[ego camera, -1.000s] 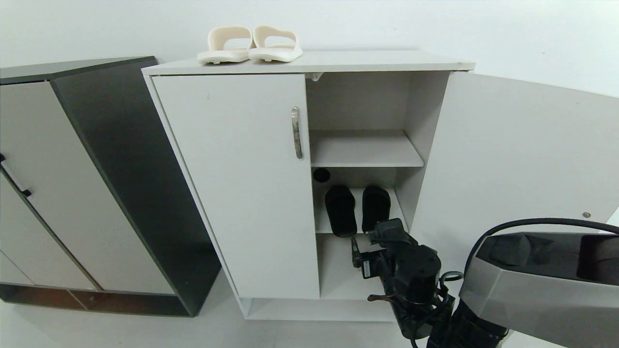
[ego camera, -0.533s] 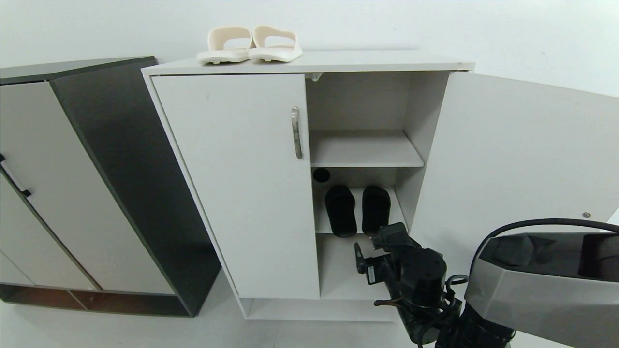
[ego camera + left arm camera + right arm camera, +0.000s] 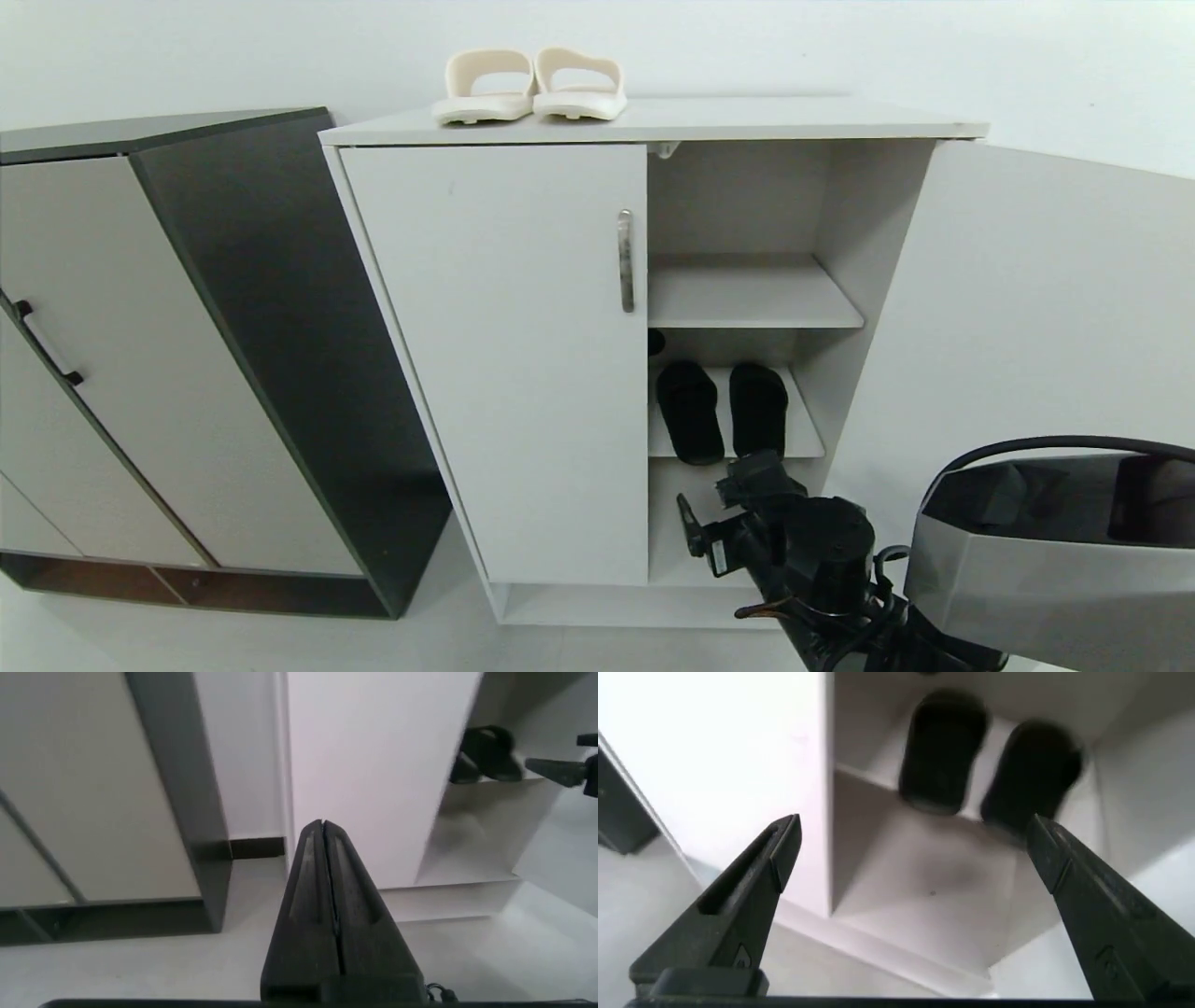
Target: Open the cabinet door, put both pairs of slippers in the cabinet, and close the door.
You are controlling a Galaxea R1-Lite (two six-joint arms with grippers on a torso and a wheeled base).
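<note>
- White laminate all round: the cabinet point(image 3: 794, 117) stands against the wall, its right door point(image 3: 1036, 308) swung wide open and its left door point(image 3: 513, 355) shut flat.
- A slim metal handle point(image 3: 625, 260) runs upright along the left door's inner edge.
- Up top, the cream slippers point(image 3: 530, 86) sit side by side on the cabinet's roof, over the closed left door and touching each other. They are not yet inside.
- Into the open right half now: the upper shelf point(image 3: 747, 294) is bare.
- One level down, the black slippers point(image 3: 689, 411) lie side by side on the middle shelf point(image 3: 803, 434), heels towards the front, with a narrow gap between the two.
- The right gripper point(image 3: 724, 499) hangs in front of that open half, just below the front edge of the black slippers' shelf.
- Its fingers point(image 3: 738, 905) are spread wide with nothing between them, and the right wrist view looks past them at the black pair and the compartment beneath.
- The left gripper point(image 3: 323, 831) is held low over the pale floor point(image 3: 280, 644), in front of the closed left door.
- Its fingers point(image 3: 308, 896) are pressed together along one seam, holding nothing.
- Off to the left stands a dark grey cabinet point(image 3: 233, 280), just beside the white one, with a black handle point(image 3: 47, 343) on its pale door.
</note>
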